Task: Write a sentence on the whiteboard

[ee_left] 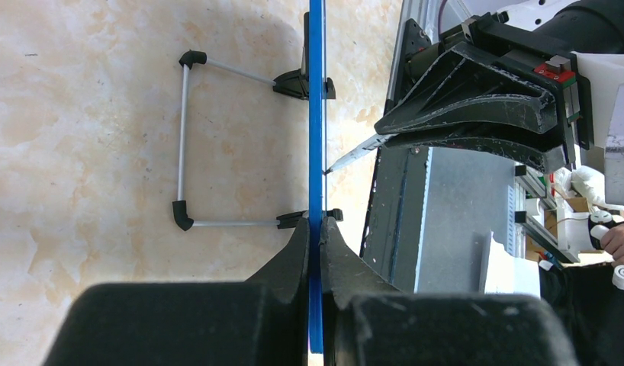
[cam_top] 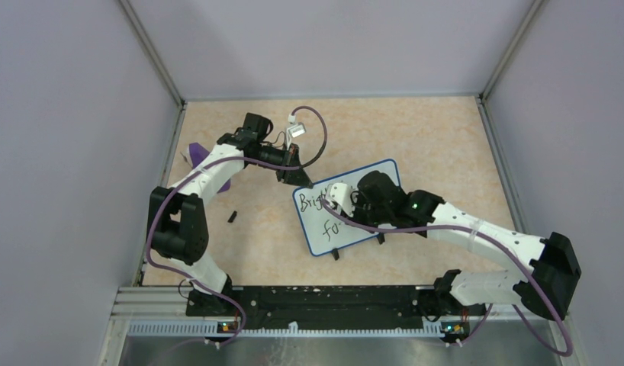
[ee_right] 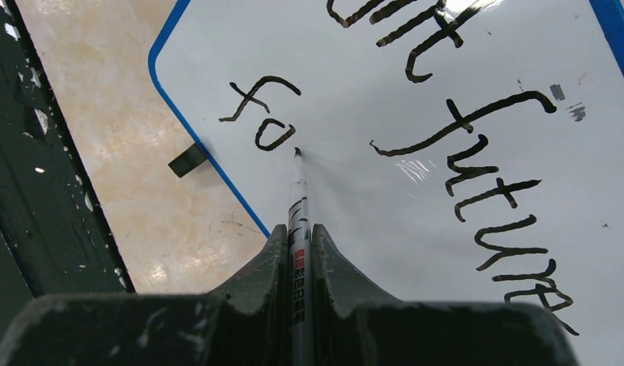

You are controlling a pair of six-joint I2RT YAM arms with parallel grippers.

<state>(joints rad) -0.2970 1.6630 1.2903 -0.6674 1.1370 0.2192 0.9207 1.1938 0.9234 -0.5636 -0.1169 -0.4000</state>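
The whiteboard [cam_top: 389, 171], white with a thin blue frame, stands tilted in the middle of the table. The sentence [ee_right: 477, 164] on it reads "Bright future" with "fo" [ee_right: 262, 114] on a second line. My right gripper [ee_right: 300, 232] is shut on a silver marker [ee_right: 298, 198] whose tip touches the board just right of the "o". My left gripper [ee_left: 316, 229] is shut on the board's blue top edge [ee_left: 316, 114] at its far left corner [cam_top: 297, 179]. The marker tip shows in the left wrist view [ee_left: 347, 158] against the board.
A purple wedge-shaped piece [cam_top: 194, 152] lies behind the left arm at the far left. A small black cap-like piece [cam_top: 233, 216] lies on the table left of the board. The board's wire stand [ee_left: 183, 137] props it from behind. Grey walls enclose the table.
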